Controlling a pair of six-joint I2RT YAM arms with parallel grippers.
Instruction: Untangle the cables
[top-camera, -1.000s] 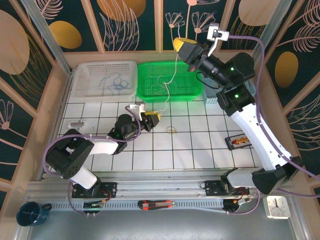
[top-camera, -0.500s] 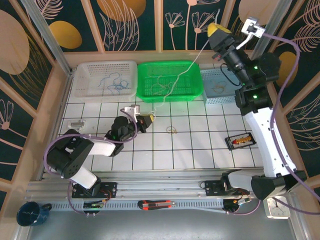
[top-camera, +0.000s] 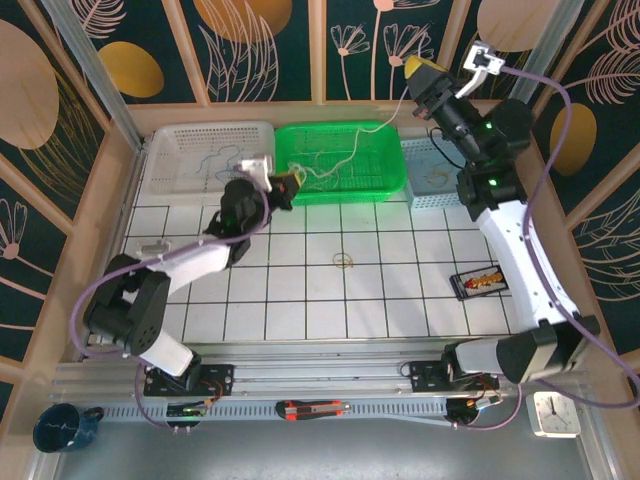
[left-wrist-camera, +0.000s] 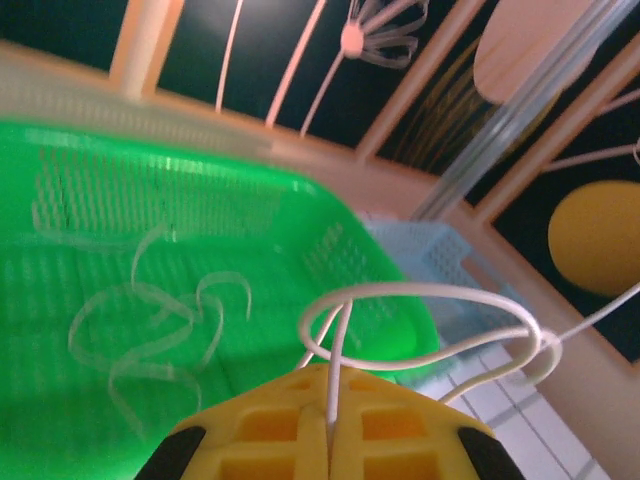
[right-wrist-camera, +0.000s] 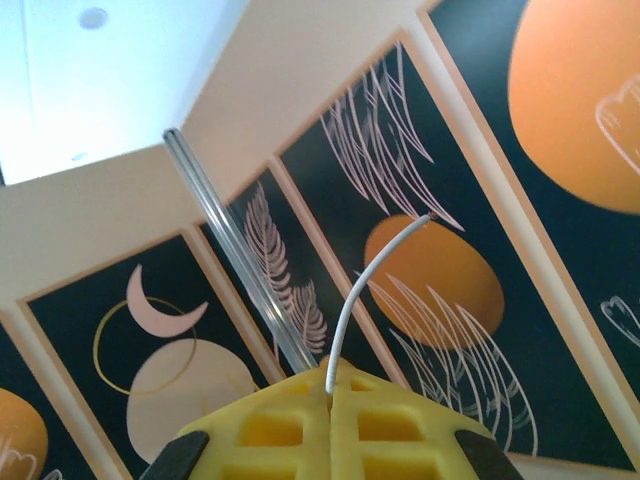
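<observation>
Two pincers share one white cable (top-camera: 352, 153), each clamped on one of its ends. The left pincer (top-camera: 293, 187) has its yellow fingers pressed together, the cable coming up out of the seam between them in its wrist view (left-wrist-camera: 328, 420). A second ago its jaws stood partly apart over the tiled tabletop (top-camera: 380, 290); now it is shut and has moved away from the arm bases to the near rim of the green basket (top-camera: 385, 187).

The right pincer (top-camera: 417, 70) is raised high beyond the far right corner of that basket, closed on the cable's other end, and a short free tip of the cable (right-wrist-camera: 362, 290) curves up past its fingertips (right-wrist-camera: 328, 400). Half a second ago it sat a little further right and higher, so it has come slightly back toward the left pincer. The cable's span between the two is shorter and now lies mostly over the green basket, no longer reaching out over the tabletop.

Just ahead of the left pincer the cable (left-wrist-camera: 420, 292) forms a loose loop. To the right of that pincer, pale strands (left-wrist-camera: 150, 330) lie curled on the basket floor (left-wrist-camera: 80, 190). Blue cables (top-camera: 232, 168) rest in the white basket (top-camera: 165, 160) to the left pincer's left, unchanged. A pale blue basket (top-camera: 425, 190) sits below the right pincer.
</observation>
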